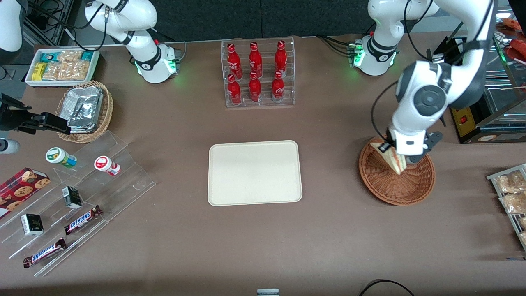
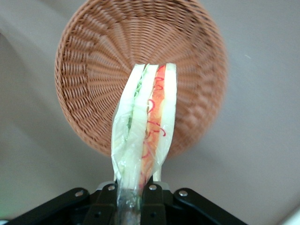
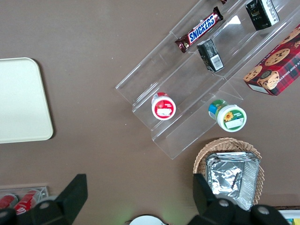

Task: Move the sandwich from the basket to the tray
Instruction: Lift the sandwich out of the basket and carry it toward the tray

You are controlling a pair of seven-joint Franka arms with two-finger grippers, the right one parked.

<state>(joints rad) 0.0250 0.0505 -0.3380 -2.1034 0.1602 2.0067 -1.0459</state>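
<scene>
Sandwich [image 2: 146,123] is clamped in the left arm's jaws [image 2: 135,191] by its narrow end, wedge sticking straight out from them, filling edge toward the wrist camera: green layer on one side, red-orange on the other, clear wrap around it. Jaws closed on it, nearly together, only the thin wrapped tip between them; the pinch point itself is partly cut off at the frame edge. In the front view the arm's wrist covers the jaws [image 1: 400,158] and the sandwich's [image 1: 390,158] gripped end, so only the pale bread face and one filling edge show. Basket [image 2: 93,84] sits below the jaws on the tabletop [image 1: 337,230]; the sandwich appears lifted clear of the weave, though contact at its lowest corner can't be confirmed from the front. Basket [image 1: 396,187] interior shows nothing else, but part of it is hidden by the arm. Tray [image 1: 254,172] lies well apart from the jaws, toward the parked arm's end, flat, nothing on it.
</scene>
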